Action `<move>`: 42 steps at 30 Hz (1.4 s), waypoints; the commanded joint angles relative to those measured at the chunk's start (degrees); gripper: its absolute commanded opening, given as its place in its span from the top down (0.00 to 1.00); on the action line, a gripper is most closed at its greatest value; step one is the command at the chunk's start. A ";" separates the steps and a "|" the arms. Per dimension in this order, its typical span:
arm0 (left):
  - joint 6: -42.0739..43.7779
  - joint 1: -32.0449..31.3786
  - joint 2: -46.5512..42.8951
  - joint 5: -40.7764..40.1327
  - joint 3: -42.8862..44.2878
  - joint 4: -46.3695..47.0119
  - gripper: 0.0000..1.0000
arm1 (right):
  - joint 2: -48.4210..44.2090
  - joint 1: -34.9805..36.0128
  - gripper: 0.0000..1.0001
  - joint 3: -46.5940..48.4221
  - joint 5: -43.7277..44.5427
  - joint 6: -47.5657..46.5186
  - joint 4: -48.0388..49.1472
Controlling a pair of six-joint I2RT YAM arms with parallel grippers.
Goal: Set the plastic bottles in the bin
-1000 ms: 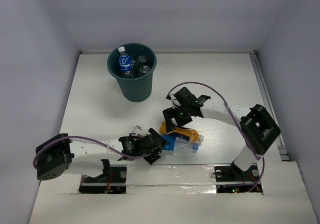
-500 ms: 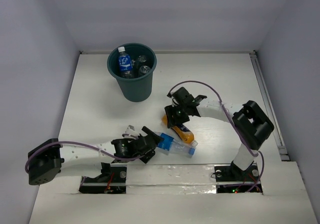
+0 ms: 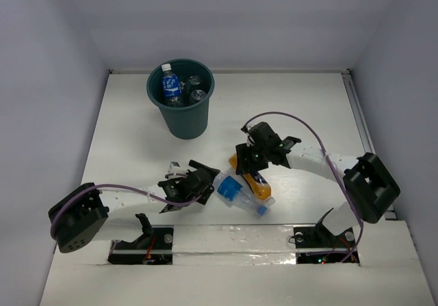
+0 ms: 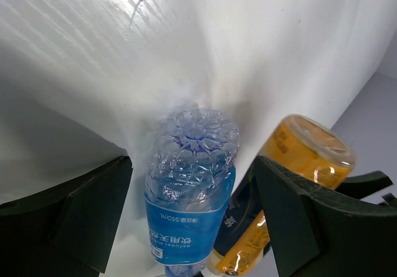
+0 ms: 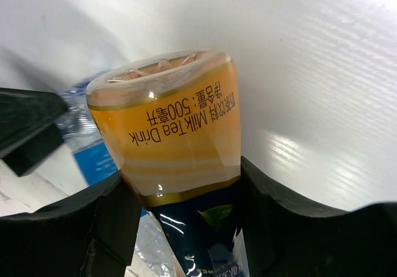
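The dark teal bin stands at the back, a little left of centre, and holds a blue-labelled bottle and clear bottles. A clear bottle with a blue label lies on the table near the front. My left gripper is open with its jaws either side of this bottle's base, with small gaps on both sides. The orange bottle with a dark label lies beside and partly over it. My right gripper is shut on the orange bottle, its fingers pressed against both sides.
The white table has walls at the back and sides. A rail runs along its right edge. The two bottles lie touching each other between the two grippers, so both arms are close together near the front middle.
My left gripper has shifted slightly at the blue-labelled bottle's base. My right gripper has shifted slightly right and nearer with the orange bottle. The blue-labelled bottle turned a little.
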 commanded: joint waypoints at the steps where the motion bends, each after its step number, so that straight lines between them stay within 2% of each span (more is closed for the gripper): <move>1: -0.01 0.62 2.06 -0.46 0.44 1.06 0.20 | -4.28 -1.39 0.46 0.81 1.82 0.42 1.71; 8: 4.12 0.62 7.68 2.00 3.94 2.21 0.22 | -5.69 -2.54 0.46 2.31 0.77 -0.02 0.56; 13: 6.85 0.62 11.38 2.09 7.20 1.33 0.46 | -8.06 -3.07 0.46 1.61 0.76 0.24 0.47; 14: 7.03 0.62 10.60 2.00 7.03 0.98 0.61 | -9.55 -3.07 0.46 1.61 1.29 0.07 -0.14; 15: 7.03 0.62 10.59 1.56 7.03 0.98 0.68 | -9.56 -3.07 0.46 1.78 1.29 0.07 -0.67; 17: 7.82 1.15 7.96 0.60 6.77 -0.24 0.76 | -11.75 -3.59 0.46 2.31 2.52 -0.37 -1.81; 20: 12.10 2.46 3.23 -1.86 8.86 -4.62 0.83 | -15.43 -3.60 0.46 3.89 3.75 -0.81 -4.18; 25: 22.65 3.52 -5.91 -7.75 18.61 -15.87 0.85 | -22.03 -5.70 0.46 8.80 6.47 -2.04 -10.33; 30: 34.25 7.82 -10.50 -10.74 34.51 -21.43 0.85 | -28.27 -7.11 0.46 14.08 7.53 -3.36 -15.78; 31: 38.71 8.79 -10.85 -11.18 37.32 -22.13 0.85 | -28.81 -7.11 0.46 14.78 7.27 -3.36 -16.22; 34: 48.29 14.14 -9.38 -11.88 51.71 -22.57 0.85 | -30.21 -7.11 0.46 16.20 4.82 -2.75 -16.14; 37: 56.40 21.43 -5.52 -13.11 60.61 -23.01 0.85 | -30.31 -7.11 0.46 17.07 2.01 -1.69 -14.65; 38: 61.47 23.45 -4.19 -13.81 66.12 -23.45 0.85 | -30.22 -7.11 0.46 17.42 1.39 -1.34 -14.30; 40: 66.42 29.32 0.10 -14.61 70.90 -23.45 0.85 | -29.87 -7.11 0.46 18.65 -0.19 -0.64 -13.33; 42: 73.19 32.07 2.93 -16.19 76.54 -23.45 0.85 | -29.60 -7.11 0.46 19.62 -2.48 -0.02 -12.02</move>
